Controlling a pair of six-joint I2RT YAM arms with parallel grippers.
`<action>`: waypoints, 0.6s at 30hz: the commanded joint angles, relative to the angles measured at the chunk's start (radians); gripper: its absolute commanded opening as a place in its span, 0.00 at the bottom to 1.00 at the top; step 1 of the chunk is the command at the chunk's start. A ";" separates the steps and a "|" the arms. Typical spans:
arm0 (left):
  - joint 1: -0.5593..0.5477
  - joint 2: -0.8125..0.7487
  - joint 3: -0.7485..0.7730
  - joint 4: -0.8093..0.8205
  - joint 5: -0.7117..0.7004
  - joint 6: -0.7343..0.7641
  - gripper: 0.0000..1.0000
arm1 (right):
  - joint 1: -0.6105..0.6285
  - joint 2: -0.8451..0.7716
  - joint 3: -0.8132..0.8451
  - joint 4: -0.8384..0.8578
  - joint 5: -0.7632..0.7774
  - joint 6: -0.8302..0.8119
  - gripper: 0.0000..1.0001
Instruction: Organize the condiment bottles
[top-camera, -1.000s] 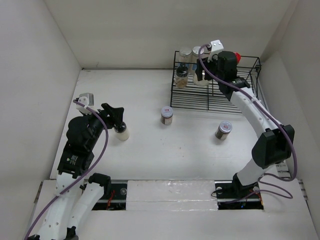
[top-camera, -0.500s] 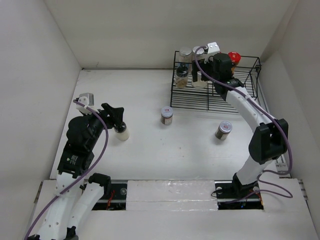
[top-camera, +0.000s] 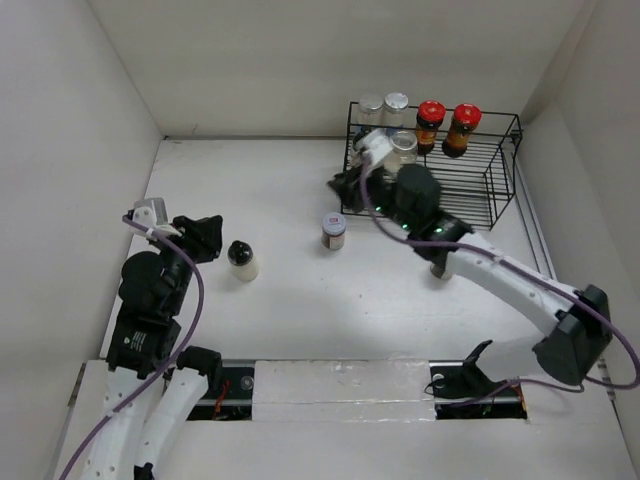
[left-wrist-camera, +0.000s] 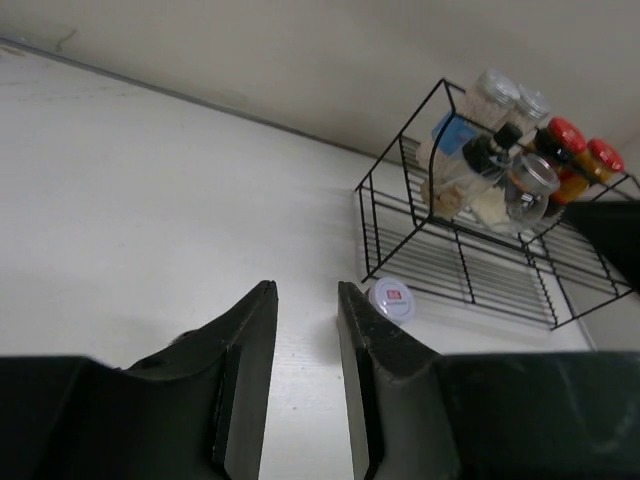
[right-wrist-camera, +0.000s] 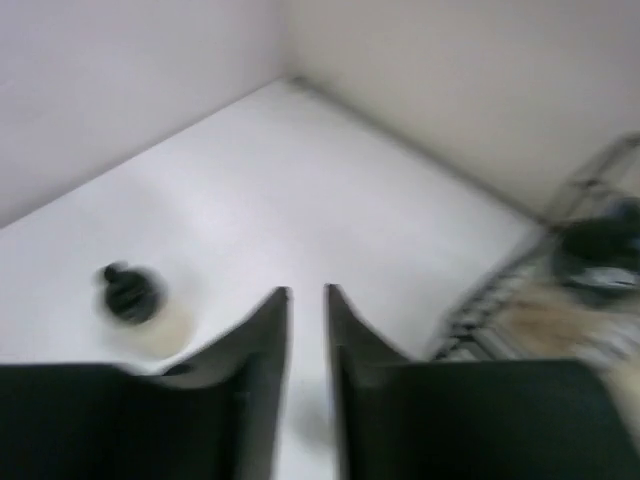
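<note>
- Down in the lower left of the overhead view, the left tool (left-wrist-camera: 305, 290) hangs over the desk (top-camera: 300, 320). Its fingers are only a narrow gap apart, with nothing between them.
- Just to the right of it is the black-capped white bottle (top-camera: 242, 262), standing upright on the desk. It's near the tool but not touching it.
- A bit further in, around the middle of the frame, a lone silver-lidded jar (top-camera: 334, 231) stands upright on the desk in front of the rack's left corner. The left wrist view shows a small red mark on its lid.
- The right arm runs diagonally from the lower right up to the upper middle. The right tool (right-wrist-camera: 307, 292) ends up by the rack's front-left edge.
- The right wrist view is pretty blurred. You can still see the fingers nearly together with just a thin slit between them, holding nothing.
- The black wire rack (top-camera: 490, 190) sits in the upper right of the desk, up against the back wall.
- Inside it, toward the front left, there's a clear jar (top-camera: 403, 148) right beside the right wrist's camera. Whatever else is there is hidden behind the wrist, so can't tell.
- Along the back of the rack, two silver-topped jars (top-camera: 384, 104) stand on the left and two red-capped bottles (top-camera: 430, 120) on the right. All four are upright in a row.
</note>
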 joint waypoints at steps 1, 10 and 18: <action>0.003 -0.040 -0.003 0.035 -0.065 -0.017 0.25 | 0.148 0.141 -0.040 0.115 -0.094 -0.005 0.35; 0.003 -0.058 -0.003 0.030 -0.129 -0.028 0.50 | 0.349 0.487 0.164 0.164 -0.119 -0.056 0.85; 0.003 -0.047 -0.003 0.039 -0.088 -0.028 0.52 | 0.358 0.697 0.344 0.202 -0.105 -0.036 0.80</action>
